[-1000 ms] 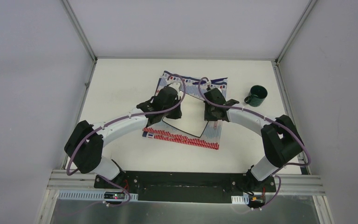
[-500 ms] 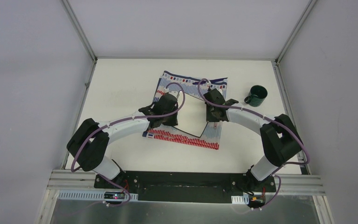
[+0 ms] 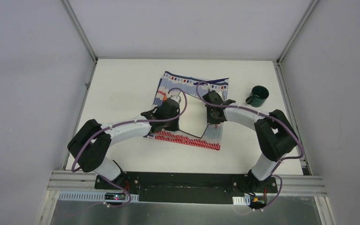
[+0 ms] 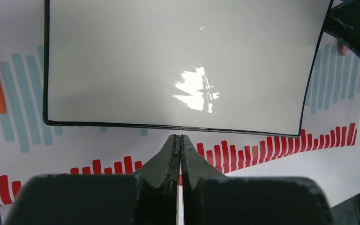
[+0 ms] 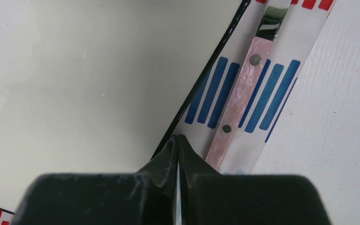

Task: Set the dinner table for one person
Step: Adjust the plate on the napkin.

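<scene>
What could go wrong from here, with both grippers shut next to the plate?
1. The left gripper has its shut tips at the near rim of the plate, low over the cloth. A forward push could slide the plate or bunch the cloth.
2. The right gripper sits at the plate's rim with the knife close beside it. A sideways move may knock the knife askew.
3. The mug stands off the cloth near the right arm. A wide swing could clip it.
</scene>
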Motion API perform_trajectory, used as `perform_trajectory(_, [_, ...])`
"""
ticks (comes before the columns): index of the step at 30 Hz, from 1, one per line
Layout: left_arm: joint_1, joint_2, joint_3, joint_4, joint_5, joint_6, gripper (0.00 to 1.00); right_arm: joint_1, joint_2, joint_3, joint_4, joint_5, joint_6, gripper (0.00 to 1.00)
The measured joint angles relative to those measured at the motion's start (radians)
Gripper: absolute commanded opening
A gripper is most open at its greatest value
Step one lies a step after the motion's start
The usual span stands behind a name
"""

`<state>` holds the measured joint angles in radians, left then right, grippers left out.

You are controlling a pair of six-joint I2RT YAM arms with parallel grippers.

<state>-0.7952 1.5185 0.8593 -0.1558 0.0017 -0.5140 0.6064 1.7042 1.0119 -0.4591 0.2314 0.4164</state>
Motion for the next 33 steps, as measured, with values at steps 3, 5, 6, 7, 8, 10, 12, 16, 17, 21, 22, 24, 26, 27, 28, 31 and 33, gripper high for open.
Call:
perform_trajectory(3, [-0.004,0.0,-0.006,0.001,0.0,-0.003,0.0,0.0,0.012,0.016,-0.013,0.001,0.0,0.0])
perform_trajectory(5, [-0.004,0.0,-0.007,0.001,0.0,-0.004,0.0,0.0,0.026,0.033,-0.024,0.004,-0.003,0.0])
perform_trajectory(6, [-0.004,0.0,-0.007,0.001,0.0,-0.005,0.0,0.0,0.034,0.043,-0.028,0.006,-0.005,0.0])
perform_trajectory(7, [-0.004,0.0,-0.008,0.0,0.0,-0.007,0.0,0.0,0.043,0.054,-0.031,0.009,-0.008,0.0])
perform_trajectory(8, [-0.004,0.0,-0.008,0.001,0.0,-0.009,0.0,0.0,0.053,0.066,-0.034,0.012,-0.01,0.0])
perform_trajectory(10, [-0.005,0.0,-0.008,0.001,0.0,-0.012,0.0,0.0,0.072,0.089,-0.037,0.018,-0.015,0.0])
perform_trajectory(12, [-0.005,0.0,-0.013,0.003,0.0,-0.017,0.0,-0.001,0.094,0.116,-0.037,0.023,-0.02,0.0])
perform_trajectory(16, [-0.006,0.0,-0.028,0.008,0.0,-0.023,0.0,-0.002,0.122,0.151,-0.036,0.025,-0.026,0.0])
perform_trajectory(17, [-0.009,0.0,-0.03,0.008,0.0,-0.024,0.0,-0.002,0.127,0.157,-0.036,0.026,-0.026,0.0])
perform_trajectory(21, [-0.016,0.0,-0.031,0.012,0.001,-0.026,0.0,-0.003,0.146,0.18,-0.035,0.027,-0.032,0.0])
perform_trajectory(22, [-0.017,0.0,-0.031,0.015,0.0,-0.026,0.0,-0.003,0.15,0.185,-0.036,0.027,-0.033,0.0])
perform_trajectory(24, [-0.017,0.0,-0.031,0.019,0.0,-0.026,0.0,-0.004,0.158,0.197,-0.037,0.028,-0.035,0.0])
perform_trajectory(26, [-0.017,0.0,-0.031,0.023,0.0,-0.026,0.0,-0.004,0.168,0.21,-0.037,0.029,-0.039,0.0])
perform_trajectory(27, [-0.017,0.0,-0.031,0.023,0.0,-0.026,0.0,-0.005,0.173,0.217,-0.037,0.029,-0.042,0.0])
perform_trajectory(28, [-0.017,0.0,-0.031,0.023,0.0,-0.026,0.0,-0.005,0.178,0.224,-0.037,0.03,-0.043,0.0])
perform_trajectory(31, [-0.017,0.0,-0.031,0.023,0.0,-0.026,0.0,-0.005,0.194,0.244,-0.038,0.031,-0.049,0.0])
perform_trajectory(33, [-0.017,0.0,-0.031,0.023,0.0,-0.026,0.0,-0.005,0.203,0.257,-0.04,0.031,-0.053,0.0])
